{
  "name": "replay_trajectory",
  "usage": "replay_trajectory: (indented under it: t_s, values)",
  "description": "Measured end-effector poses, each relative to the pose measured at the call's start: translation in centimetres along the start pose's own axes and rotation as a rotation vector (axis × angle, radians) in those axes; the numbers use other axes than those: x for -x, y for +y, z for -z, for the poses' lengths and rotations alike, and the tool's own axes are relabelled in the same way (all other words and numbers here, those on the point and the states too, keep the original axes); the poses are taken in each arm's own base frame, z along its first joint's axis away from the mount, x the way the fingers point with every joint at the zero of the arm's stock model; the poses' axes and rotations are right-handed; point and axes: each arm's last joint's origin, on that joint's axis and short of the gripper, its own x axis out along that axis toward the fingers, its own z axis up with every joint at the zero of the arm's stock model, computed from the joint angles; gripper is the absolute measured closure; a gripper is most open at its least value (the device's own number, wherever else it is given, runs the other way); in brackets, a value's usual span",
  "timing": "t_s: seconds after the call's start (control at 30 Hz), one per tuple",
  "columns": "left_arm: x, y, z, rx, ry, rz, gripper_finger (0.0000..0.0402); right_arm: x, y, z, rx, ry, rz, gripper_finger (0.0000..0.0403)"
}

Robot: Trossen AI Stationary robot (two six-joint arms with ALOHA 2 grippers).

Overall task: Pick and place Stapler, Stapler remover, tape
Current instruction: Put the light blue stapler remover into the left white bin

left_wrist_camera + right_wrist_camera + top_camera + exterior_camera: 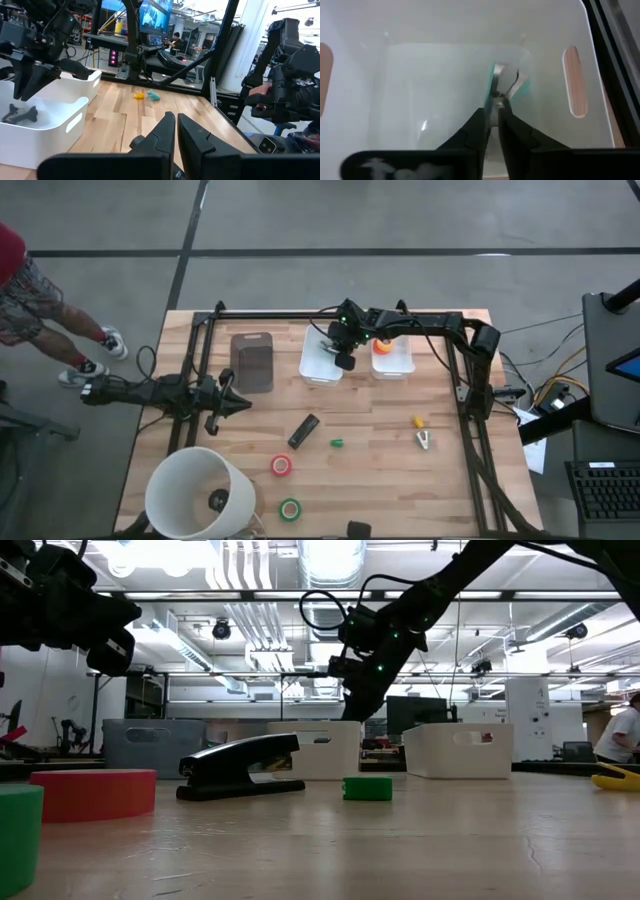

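the right gripper [492, 112], empty above a staple remover [506, 85], hangs inside the white bin [312, 366], while the stapler [303, 430] and tape rolls [282, 466] wait on the tabletop [380, 450]; left gripper [176, 131] idles, closed.

high: top-down, whole table [400, 430] | low: tabletop lvl, close | wrists: fwd; share white bin [322, 360]

Light falls evenly from above, from the bright ceiling tubes [330, 560] in the low view, which flare to white; the wooden surface [380, 440] is bright with only faint, soft shadows; the red tape [92, 793] close to the low camera is blurred; the right wrist picture is hazy and washed pale inside the white bin [445, 70]; the arms read as dark silhouettes.
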Motion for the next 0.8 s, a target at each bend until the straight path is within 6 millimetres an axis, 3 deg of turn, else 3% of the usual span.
replay_trajectory:
  t_s: [0.17, 0.4, 0.6, 0.8]
  values:
    - [0.0, 0.0, 0.0, 0.0, 0.0, 0.0, 0.0376, 0.6, 0.2, -0.1, 0.004, 0.005, -0.003, 0.0308]
    - [0.0, 0.0, 0.0, 0.0, 0.0, 0.0, 0.0377, 4.2, 1.7, -0.8, 0.042, 0.008, -0.021, 0.0284]
    - [0.0, 0.0, 0.0, 0.0, 0.0, 0.0, 0.0378, 8.2, 5.2, -0.5, 0.059, 0.045, -0.095, 0.0281]
    - [0.0, 0.0, 0.0, 0.0, 0.0, 0.0, 0.0376, 12.9, 11.1, 2.4, 0.018, 0.185, -0.364, 0.0289]
